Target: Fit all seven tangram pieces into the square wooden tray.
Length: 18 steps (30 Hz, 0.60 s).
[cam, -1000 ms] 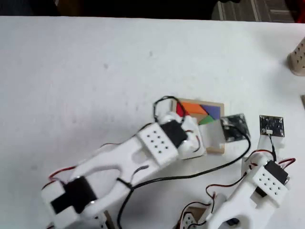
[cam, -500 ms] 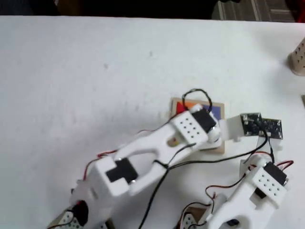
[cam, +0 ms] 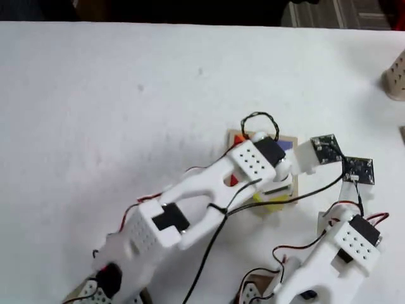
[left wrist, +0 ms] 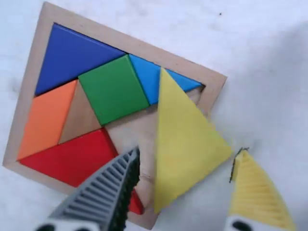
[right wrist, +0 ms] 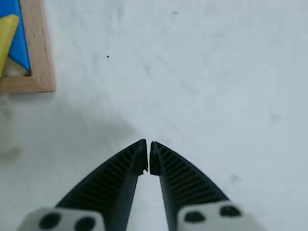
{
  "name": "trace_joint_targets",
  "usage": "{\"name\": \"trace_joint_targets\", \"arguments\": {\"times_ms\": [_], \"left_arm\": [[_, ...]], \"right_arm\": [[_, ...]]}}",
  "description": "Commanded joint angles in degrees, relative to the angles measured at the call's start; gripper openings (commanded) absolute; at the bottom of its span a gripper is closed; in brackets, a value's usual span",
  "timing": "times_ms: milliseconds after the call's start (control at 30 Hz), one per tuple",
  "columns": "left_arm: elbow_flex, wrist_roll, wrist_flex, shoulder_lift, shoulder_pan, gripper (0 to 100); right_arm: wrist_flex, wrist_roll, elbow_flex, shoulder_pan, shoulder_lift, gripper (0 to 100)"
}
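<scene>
Where it overhangs the wooden tray (left wrist: 215, 88), yellow triangle (left wrist: 185, 144), large, tilted.

The white table (cam: 126, 95) carries the square wooden tray (left wrist: 34, 72), with a pale holed block (cam: 395, 79) at its edge.

No writing, number or sign is legible on the wooden tray (left wrist: 159, 57), tangram pieces (left wrist: 113, 89) or table (cam: 126, 95).
</scene>
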Motion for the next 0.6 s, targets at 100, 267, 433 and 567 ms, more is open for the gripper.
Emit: {"name": "trace_joint_targets", "arguments": {"times_ms": [100, 267, 433, 567], "left_arm": [[-8.2, 0.8, 4.8, -1.4, -2.9, 32], [-13.9, 1.1, 8.5, -0.9, -4.5, 32], [-18.5, 1.1, 13.5, -1.4, -4.7, 32], [-27.0, 1.2, 21.3, -1.4, -4.9, 32]], "right_arm": [[-1.0, 3.3, 1.2, -0.2, -2.0, 1.7], [-1.0, 4.1, 1.6, 0.0, -2.0, 1.7], [-1.0, 4.1, 1.6, -0.2, -2.0, 1.7], [-1.1, 4.1, 1.5, -0.3, -2.0, 1.7]]}}
